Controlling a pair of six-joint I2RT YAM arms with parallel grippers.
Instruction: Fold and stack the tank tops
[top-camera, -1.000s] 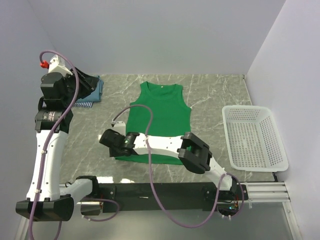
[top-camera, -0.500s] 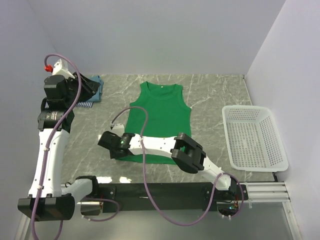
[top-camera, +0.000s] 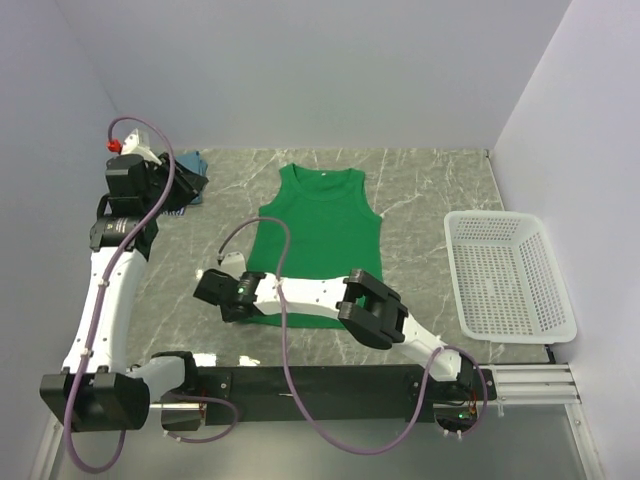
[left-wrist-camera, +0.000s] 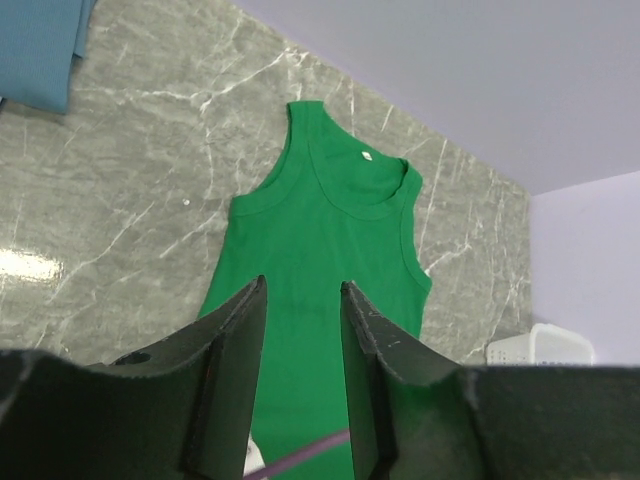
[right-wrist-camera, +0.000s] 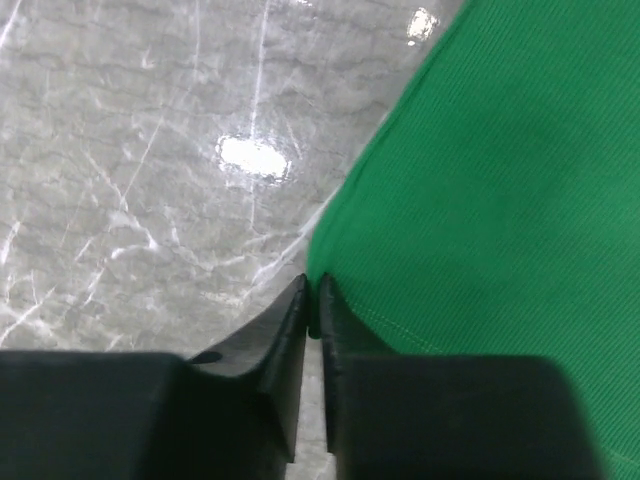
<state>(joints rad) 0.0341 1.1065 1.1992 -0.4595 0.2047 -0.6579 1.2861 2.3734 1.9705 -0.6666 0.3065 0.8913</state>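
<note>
- Grey marble-patterned table (top-camera: 440, 180), glossy enough to throw back bright spots of light, sits in a corner of plain pale walls.
- Bright green sleeveless tank top of finely ribbed knit (top-camera: 320, 235) lies flat and spread at the middle of the table, with its scooped neckline towards the far wall and its hem towards the arm bases.
- Right gripper (top-camera: 222, 300) reaches across to the hem's left corner. In the wrist view its black fingers are pressed almost together, with the edge of the green cloth pinched between them (right-wrist-camera: 312, 295).
- Left gripper (left-wrist-camera: 303, 290) is raised above the table's far left, its two ridged black fingers apart and holding nothing.
- Plain teal-blue soft fabric top (left-wrist-camera: 40, 45) lies at the far left corner, partly hidden behind the left arm in the top view.
- White plastic mesh basket (top-camera: 510, 275), rectangular with rounded corners, stands at the right edge, well apart from the green top.
</note>
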